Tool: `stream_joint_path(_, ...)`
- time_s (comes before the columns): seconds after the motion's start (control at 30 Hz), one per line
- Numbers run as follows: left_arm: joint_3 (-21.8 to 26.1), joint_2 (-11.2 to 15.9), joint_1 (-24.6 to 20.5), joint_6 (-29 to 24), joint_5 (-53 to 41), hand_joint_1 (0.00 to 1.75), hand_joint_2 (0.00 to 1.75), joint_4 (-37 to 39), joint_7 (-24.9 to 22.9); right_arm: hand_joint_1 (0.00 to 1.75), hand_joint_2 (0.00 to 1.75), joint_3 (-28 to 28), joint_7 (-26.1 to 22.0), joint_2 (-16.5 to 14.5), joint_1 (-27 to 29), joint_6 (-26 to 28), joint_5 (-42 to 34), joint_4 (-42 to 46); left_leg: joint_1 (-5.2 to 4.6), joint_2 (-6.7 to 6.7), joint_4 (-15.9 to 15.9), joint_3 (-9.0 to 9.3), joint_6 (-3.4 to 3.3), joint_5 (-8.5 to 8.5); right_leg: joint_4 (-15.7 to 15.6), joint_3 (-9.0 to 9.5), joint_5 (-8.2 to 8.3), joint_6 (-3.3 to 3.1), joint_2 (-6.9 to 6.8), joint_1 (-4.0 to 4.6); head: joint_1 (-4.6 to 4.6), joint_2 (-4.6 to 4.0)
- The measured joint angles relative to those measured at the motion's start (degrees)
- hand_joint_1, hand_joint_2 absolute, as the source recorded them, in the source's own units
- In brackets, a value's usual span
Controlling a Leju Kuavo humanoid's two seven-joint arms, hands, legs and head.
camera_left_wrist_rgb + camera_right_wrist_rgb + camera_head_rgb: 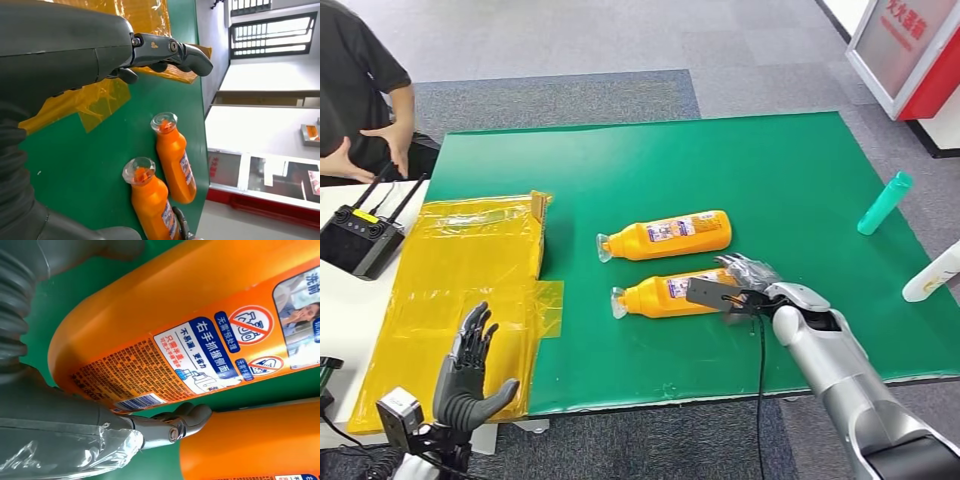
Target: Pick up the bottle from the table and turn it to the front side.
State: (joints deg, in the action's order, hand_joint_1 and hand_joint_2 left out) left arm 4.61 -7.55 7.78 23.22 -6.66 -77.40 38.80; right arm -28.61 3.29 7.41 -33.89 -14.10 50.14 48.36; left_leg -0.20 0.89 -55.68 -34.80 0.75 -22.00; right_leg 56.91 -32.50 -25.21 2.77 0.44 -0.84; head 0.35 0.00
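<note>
Head view first: two orange bottles are laid flat on the green mat [773,170], caps pointing toward the yellow plastic sheet [463,290]. The right hand [743,285] is placed at the base end of the nearer bottle [667,294], fingers over its top, though whether it's properly gripped can't be told from here. The farther bottle [667,237] sits just beyond, untouched. The left hand [471,375] is held up over the yellow sheet, fingers spread, nothing in it. A teal bottle [884,203] and a white one [931,275] are seen at the mat's right edge, a person's hands [373,150] and a black controller [358,238] off to the left.

Left wrist view: the left hand's fingers [177,52] are stretched out and empty, both orange bottles seen beyond.

Right wrist view: the nearer bottle's label is pressed up close, one finger [177,425] slipped between the two bottles. A closed grasp can't be confirmed.
</note>
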Motion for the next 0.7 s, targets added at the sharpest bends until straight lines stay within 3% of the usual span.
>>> stream_joint_path(0.03, 0.00, 0.04, -0.01, -0.12, 0.02, 0.00, 1.75, 0.00, 0.00, 1.75, 1.75, -0.23, -0.19, 0.02, -0.25, -0.10, -0.19, -0.42, 0.00, 0.00, 0.00, 0.00, 0.00, 0.00, 0.00, 0.00, 0.00, 0.00, 0.00, 0.00, 0.00, 0.00)
stream_joint_path(0.5, 0.03, 0.58, -0.04, -0.61, 0.34, 0.00, 1.75, 0.10, 0.00, 1.75, 1.75, -2.52, -1.76, 1.03, -0.98, 1.74, -2.50, -1.79, 0.00, 0.00, -0.01, 0.07, 0.01, 0.02, 0.00, 0.05, 0.02, 0.00, 0.00, 0.00, 0.00, 0.00)
stream_joint_path(0.6, 0.09, 0.63, 0.28, -0.65, 0.51, 0.00, 1.75, 0.05, 0.00, 1.75, 1.75, -2.51, -1.81, 1.90, 1.99, 5.53, -3.28, 1.91, 0.00, 0.01, -0.01, 0.05, 0.01, 0.02, 0.00, 0.05, 0.02, 0.01, -0.02, 0.00, 0.00, 0.00)
stream_joint_path(0.7, 0.27, 0.66, 1.17, -0.44, -0.05, 0.00, 1.75, -0.09, 0.00, 1.75, 1.75, -1.83, -2.29, 2.64, 8.93, 11.74, -3.61, 10.38, 0.00, 0.03, -0.01, 0.00, 0.00, -0.06, -0.01, 0.03, -0.04, -0.01, -0.03, 0.01, 0.01, 0.00)
